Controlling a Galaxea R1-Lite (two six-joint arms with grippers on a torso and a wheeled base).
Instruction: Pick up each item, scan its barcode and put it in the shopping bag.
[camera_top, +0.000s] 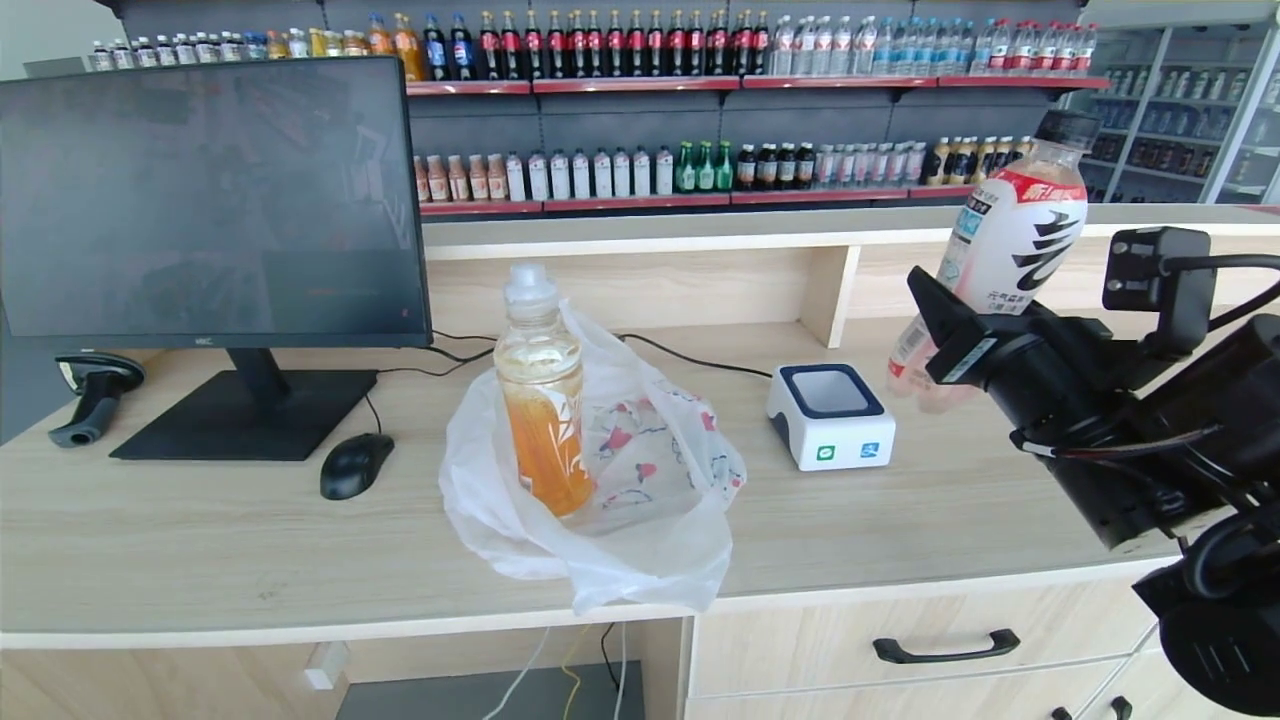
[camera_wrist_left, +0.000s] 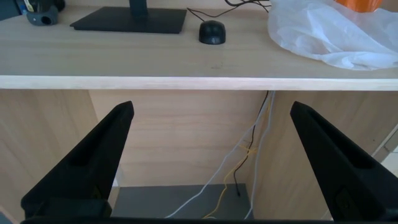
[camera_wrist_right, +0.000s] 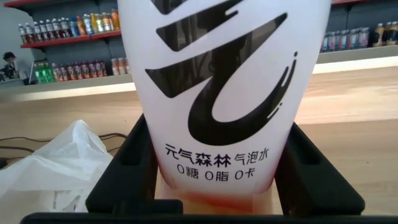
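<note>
White-labelled drink bottle (camera_top: 1010, 240), clamped in the right gripper (camera_top: 950, 325), tilts cap-up just right of the barcode scanner (camera_top: 830, 415), with the shopping bag (camera_top: 650, 540) farther left; the left gripper (camera_wrist_left: 211, 112), jaws apart, sits below the counter (camera_top: 200, 560) edge.

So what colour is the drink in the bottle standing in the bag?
Orange; the bottle shows best in the head view.

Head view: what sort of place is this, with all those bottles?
Probably a small shop's checkout counter: shelves of bottled drinks line the back wall, a barcode scanner sits on the counter, and a shopping bag lies beside it.
</note>
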